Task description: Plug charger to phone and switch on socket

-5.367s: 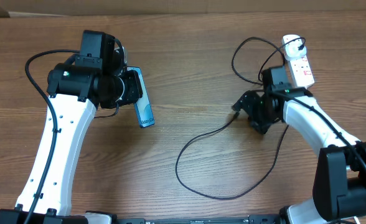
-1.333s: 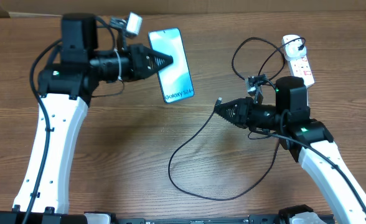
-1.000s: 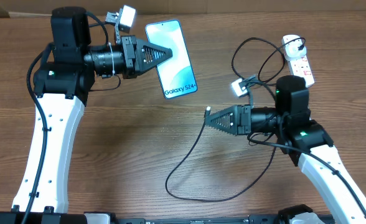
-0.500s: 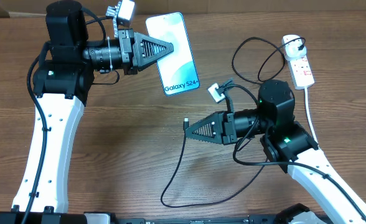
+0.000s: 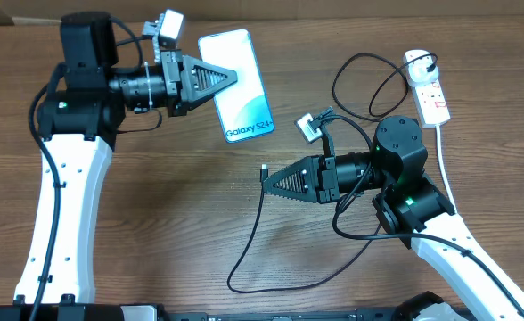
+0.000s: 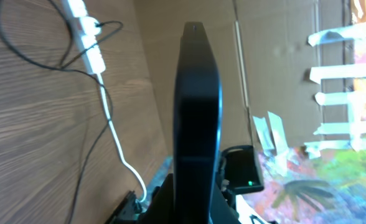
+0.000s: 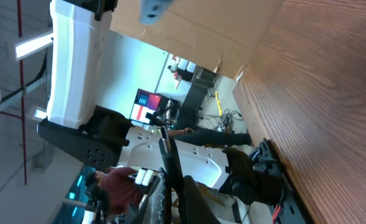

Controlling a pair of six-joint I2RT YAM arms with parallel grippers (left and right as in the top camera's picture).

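Not yet halfway: the left gripper (image 5: 233,75) grips the phone (image 5: 247,105) aloft at 11 o'clock, and the right gripper (image 5: 266,181) pinches the charger (image 5: 244,242) near its tip, at 6 o'clock from the phone (not joined). The socket (image 5: 428,91), at 2 o'clock, waits for its switch.

The phone (image 5: 237,85) is held up above the table at upper centre, with its pale blue screen facing up and "Galaxy S24" along the lower short edge. The left gripper (image 5: 230,76) is pinching its left long edge. The charger (image 5: 244,245), a thin black cable, is looping along the lower frame. Its connector tip (image 5: 264,168) is sticking out of the right gripper (image 5: 267,181), and its plug is sitting in the white socket (image 5: 427,85) at upper right.
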